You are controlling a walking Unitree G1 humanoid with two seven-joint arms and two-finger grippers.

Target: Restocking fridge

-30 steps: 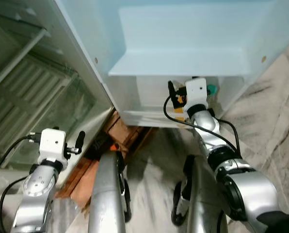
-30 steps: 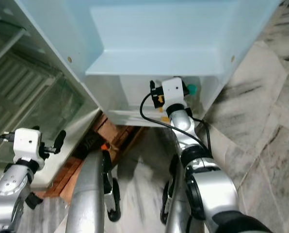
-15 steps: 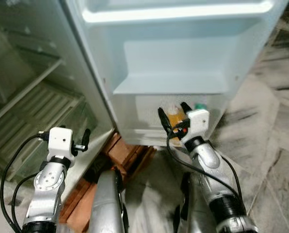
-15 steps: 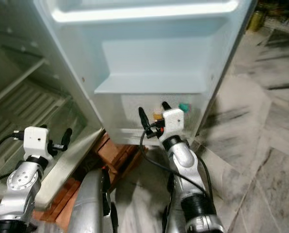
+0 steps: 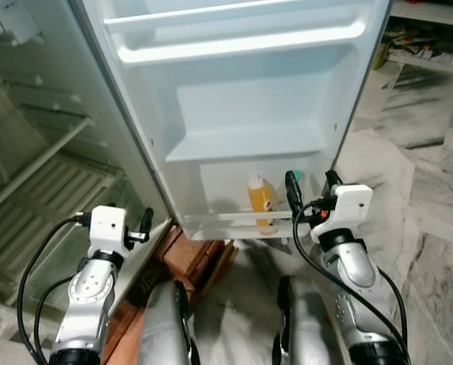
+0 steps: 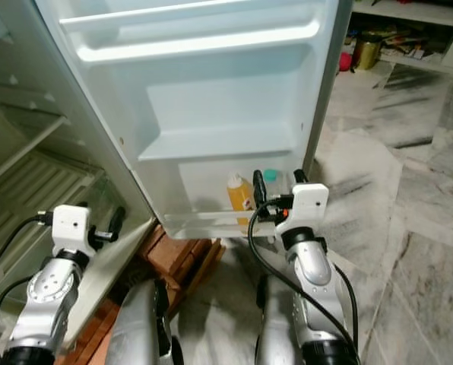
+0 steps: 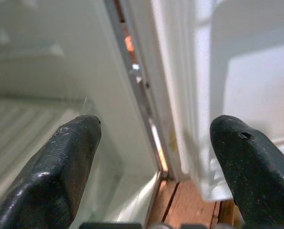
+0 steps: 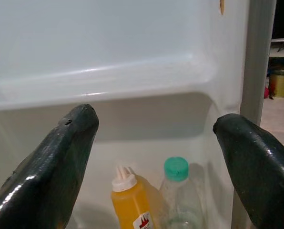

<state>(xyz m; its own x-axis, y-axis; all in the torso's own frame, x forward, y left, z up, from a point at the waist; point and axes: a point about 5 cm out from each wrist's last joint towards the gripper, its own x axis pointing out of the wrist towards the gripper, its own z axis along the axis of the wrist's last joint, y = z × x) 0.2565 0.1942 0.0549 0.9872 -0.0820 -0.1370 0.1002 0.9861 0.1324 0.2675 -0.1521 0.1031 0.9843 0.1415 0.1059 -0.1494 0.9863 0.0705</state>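
The open right hand (image 5: 312, 196) has drawn back empty, leaving the orange bottle (image 5: 259, 199) stocked in the door shelf (image 5: 234, 219); left hand (image 7: 154, 157) open.

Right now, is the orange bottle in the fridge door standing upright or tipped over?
Upright. The orange bottle stands cap-up in the door's bottom shelf, beside the green-capped bottle.
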